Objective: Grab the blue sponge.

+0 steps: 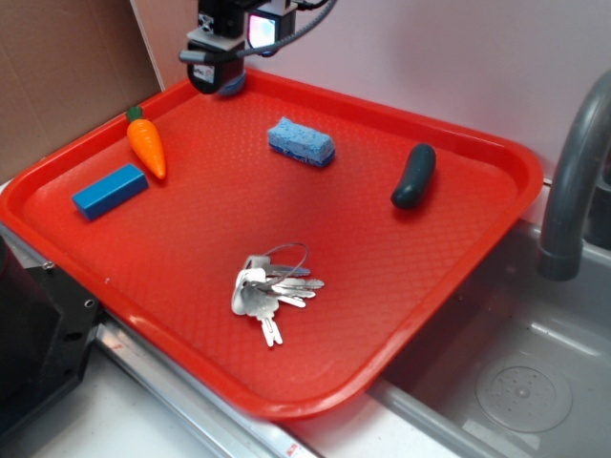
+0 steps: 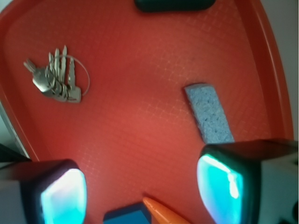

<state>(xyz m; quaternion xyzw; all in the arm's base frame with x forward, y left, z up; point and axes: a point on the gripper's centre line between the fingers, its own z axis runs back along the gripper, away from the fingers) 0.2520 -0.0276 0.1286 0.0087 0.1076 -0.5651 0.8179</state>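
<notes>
The blue sponge [image 1: 302,141] [image 2: 209,113], light blue and porous with a darker underside, lies flat on the red tray [image 1: 191,248] toward its far side. My gripper [image 1: 218,76] [image 2: 140,191] hangs above the tray's far left corner, well left of the sponge and apart from it. It is open: in the wrist view the two glowing cyan pads [image 2: 63,198] stand wide apart with tray, the blue block and the carrot's tip showing between them. In that view the sponge lies just ahead of the right finger.
An orange toy carrot [image 1: 147,145] [image 2: 163,213] and a glossy blue block [image 1: 109,190] [image 2: 128,217] lie at the tray's left. A bunch of keys [image 1: 269,289] [image 2: 56,77] sits mid-tray, a dark green pickle-shaped piece [image 1: 413,176] at the right. A sink with a grey faucet [image 1: 573,181] borders the right.
</notes>
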